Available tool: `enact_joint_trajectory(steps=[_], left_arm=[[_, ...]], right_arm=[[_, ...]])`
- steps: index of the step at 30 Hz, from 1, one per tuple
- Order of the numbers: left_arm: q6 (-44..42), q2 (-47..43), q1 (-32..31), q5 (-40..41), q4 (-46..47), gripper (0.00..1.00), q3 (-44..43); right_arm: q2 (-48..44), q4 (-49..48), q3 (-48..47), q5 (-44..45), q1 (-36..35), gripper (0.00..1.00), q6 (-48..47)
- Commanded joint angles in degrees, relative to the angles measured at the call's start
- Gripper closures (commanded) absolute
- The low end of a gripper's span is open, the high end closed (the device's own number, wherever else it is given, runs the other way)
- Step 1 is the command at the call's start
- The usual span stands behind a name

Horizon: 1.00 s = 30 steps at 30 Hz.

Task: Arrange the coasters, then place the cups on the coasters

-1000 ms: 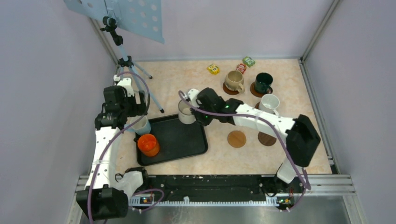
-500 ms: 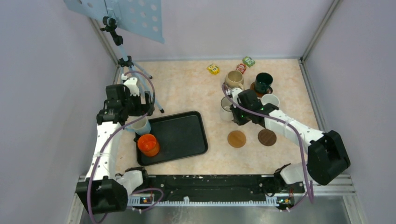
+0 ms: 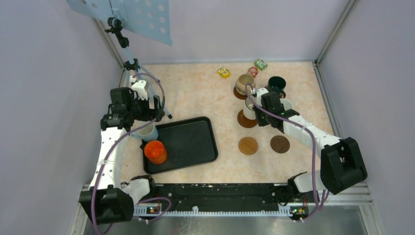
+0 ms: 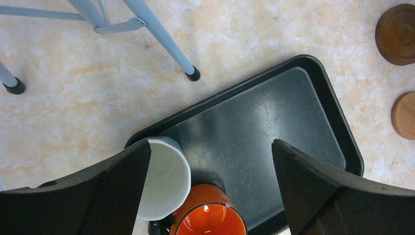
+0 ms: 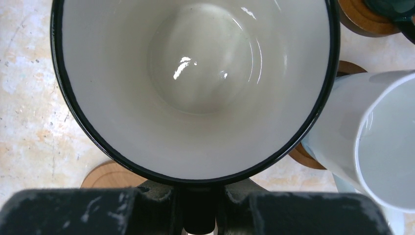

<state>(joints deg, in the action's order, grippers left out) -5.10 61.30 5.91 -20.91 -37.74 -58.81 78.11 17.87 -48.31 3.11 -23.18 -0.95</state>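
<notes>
Dark-rimmed mug (image 5: 195, 88) in right gripper (image 5: 198, 215) — white mug (image 5: 372, 142) just beside

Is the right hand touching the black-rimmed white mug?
Touching. The right wrist view shows the right hand closed on the black-rimmed white mug at its handle.

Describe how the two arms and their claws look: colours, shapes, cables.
The left arm and right arm are white tubular links joined by bulky black joint housings, each trailed by a looping purple cable. The left claw has two wide black fingers with finely textured pads. The right claw shows only scuffed dark blocks.
</notes>
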Motion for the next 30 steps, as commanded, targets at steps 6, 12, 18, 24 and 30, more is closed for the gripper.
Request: enact_joint_trajectory(steps=[6, 12, 18, 24, 30], left_arm=[[-1.61, -0.49, 0.33, -3.26, 0.10, 0.01, -2.03], [-1.98, -0.40, 0.33, -4.33, 0.12, 0.01, -1.62], [-1.97, -0.22, 0.33, -5.09, 0.73, 0.01, -1.20], [-2.20, 0.01, 0.34, -5.92, 0.51, 0.01, -1.31], [-2.35, -0.64, 0.32, -5.51, 0.56, 0.01, -1.14]], right_arm=[[2.01, -10.94, -0.01, -1.48, 0.17, 1.00, 0.04], [4.10, -11.56, -0.24, -2.06, 0.22, 1.00, -0.28], [5.25, -11.51, -0.29, -2.46, 0.22, 1.00, -0.03], [5.70, -10.76, -0.04, -2.96, 0.15, 1.00, 0.41], [6.30, -9.66, 0.10, -2.94, 0.12, 0.95, 0.51]])
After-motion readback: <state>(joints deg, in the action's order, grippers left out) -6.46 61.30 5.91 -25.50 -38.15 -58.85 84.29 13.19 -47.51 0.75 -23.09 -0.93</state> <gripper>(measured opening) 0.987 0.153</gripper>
